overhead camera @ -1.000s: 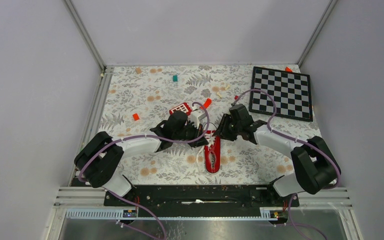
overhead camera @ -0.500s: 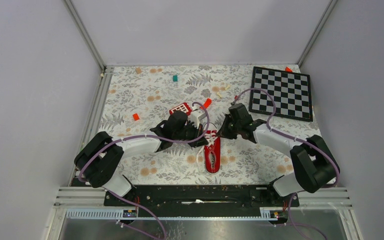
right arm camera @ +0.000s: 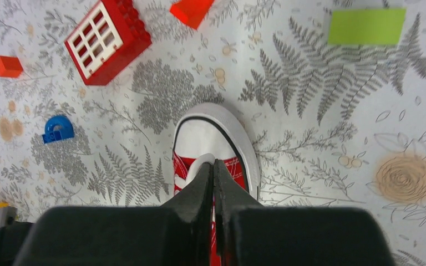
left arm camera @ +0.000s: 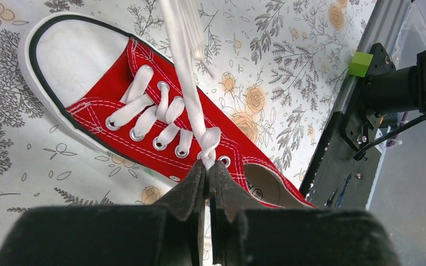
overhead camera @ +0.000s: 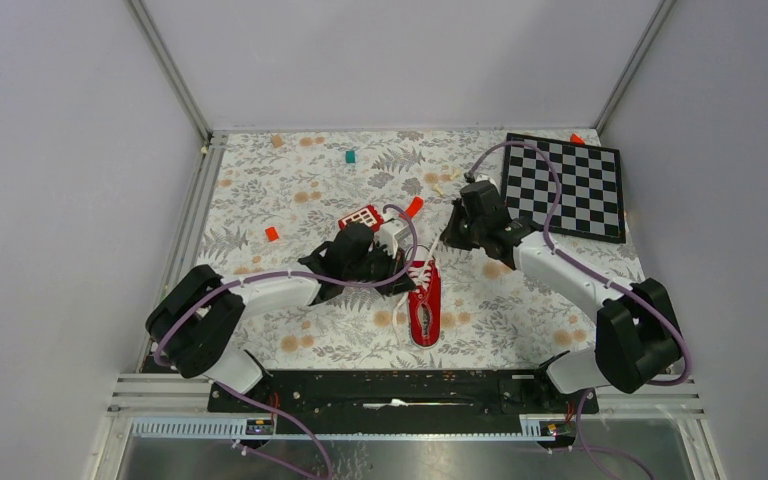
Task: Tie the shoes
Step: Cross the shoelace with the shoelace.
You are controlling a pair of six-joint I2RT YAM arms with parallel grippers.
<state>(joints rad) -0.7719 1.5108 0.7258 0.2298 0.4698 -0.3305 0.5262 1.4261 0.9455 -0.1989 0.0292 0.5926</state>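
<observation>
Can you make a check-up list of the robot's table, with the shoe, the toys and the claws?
Surface: floral table, flat; no spills seen.
Job's things: red sneaker upright on its sole, toe away from the arm bases; white laces pulled taut, no bow.
Clutter: red block, blue piece, green rectangle, chessboard, small scattered bits.
Grippers: left gripper shut on the white laces by the top eyelets; right gripper shut, seemingly on a lace too.
Cables: purple cables loop over both arms.
Surroundings: grey walls; metal rails and frame.
</observation>
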